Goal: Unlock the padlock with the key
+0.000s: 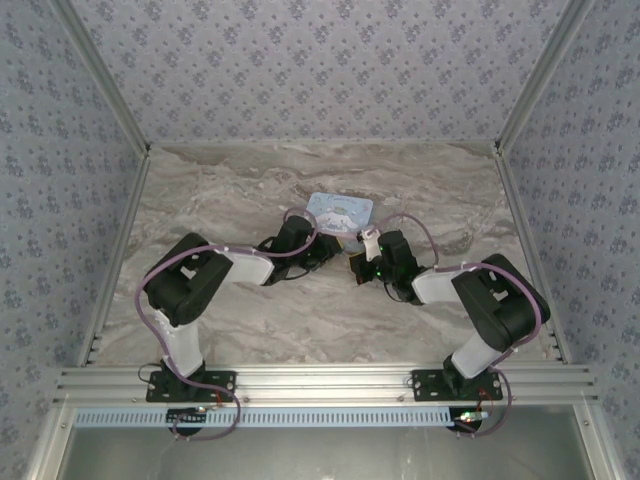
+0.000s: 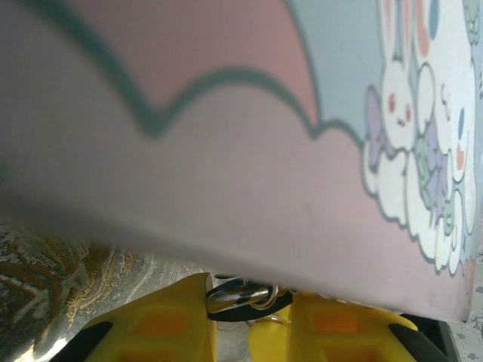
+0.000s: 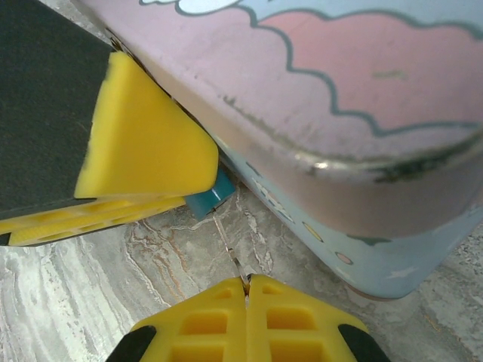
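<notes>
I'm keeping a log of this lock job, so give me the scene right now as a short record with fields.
left gripper: shut on padlock
right gripper: shut on key
key: thin, silvery, tip reaching the padlock's blue body
tin box: pink cartoon lid, pale blue side, on marble table
unlocked: cannot tell

One tin box (image 1: 340,212) lies just beyond the jaws. One padlock (image 3: 207,200) sits between the jaws of the left gripper (image 2: 232,302), and one key (image 3: 229,249) is in the right gripper (image 3: 247,282).
</notes>
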### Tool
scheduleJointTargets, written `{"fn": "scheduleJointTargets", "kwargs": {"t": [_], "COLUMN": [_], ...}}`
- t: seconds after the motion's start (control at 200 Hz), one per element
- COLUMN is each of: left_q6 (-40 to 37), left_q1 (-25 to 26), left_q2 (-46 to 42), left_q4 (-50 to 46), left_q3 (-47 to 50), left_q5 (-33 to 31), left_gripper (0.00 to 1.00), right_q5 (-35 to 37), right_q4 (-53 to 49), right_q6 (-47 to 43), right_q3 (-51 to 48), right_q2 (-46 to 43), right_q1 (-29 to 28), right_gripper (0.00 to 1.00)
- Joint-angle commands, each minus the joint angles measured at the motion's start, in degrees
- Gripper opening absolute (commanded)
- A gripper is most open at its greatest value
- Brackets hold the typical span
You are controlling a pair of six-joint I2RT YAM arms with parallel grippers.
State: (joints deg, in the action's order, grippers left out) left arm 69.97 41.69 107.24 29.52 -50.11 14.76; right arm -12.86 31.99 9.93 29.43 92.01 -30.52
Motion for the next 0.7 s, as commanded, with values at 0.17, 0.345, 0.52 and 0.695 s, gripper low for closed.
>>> {"fn": "scheduleJointTargets", "kwargs": {"t": [0.17, 0.345, 0.52, 0.695], "left_q6": [0.18, 0.33, 0.34, 0.51], "left_q1": [0.43, 0.58, 0.76, 0.84], "left_q2": [-2.78, -3.27, -3.79, -3.97], "left_q4": [-0.15, -0.68, -1.21, -1.38], "left_q3": [-1.84, -1.82, -1.91, -2.07], "left_q5": [1.44, 2.02, 2.48, 2.97], "left_gripper": [0.23, 0.23, 0.23, 0.23], "right_q5": [-0.36, -1.3, -2.7, -4.91], "right_q4": [1.46, 2.13, 3.49, 5.41], "right_q6": [-2.46, -3.15, -3.69, -3.22], "right_q3": [1.75, 2.7, 3.33, 3.42], "right_q2": [0.2, 0.97, 1.81, 2.77], "right_q1": [0.06, 0.55, 1.23, 2.27], "right_gripper": [0.0, 0.0, 0.0, 0.0]}}
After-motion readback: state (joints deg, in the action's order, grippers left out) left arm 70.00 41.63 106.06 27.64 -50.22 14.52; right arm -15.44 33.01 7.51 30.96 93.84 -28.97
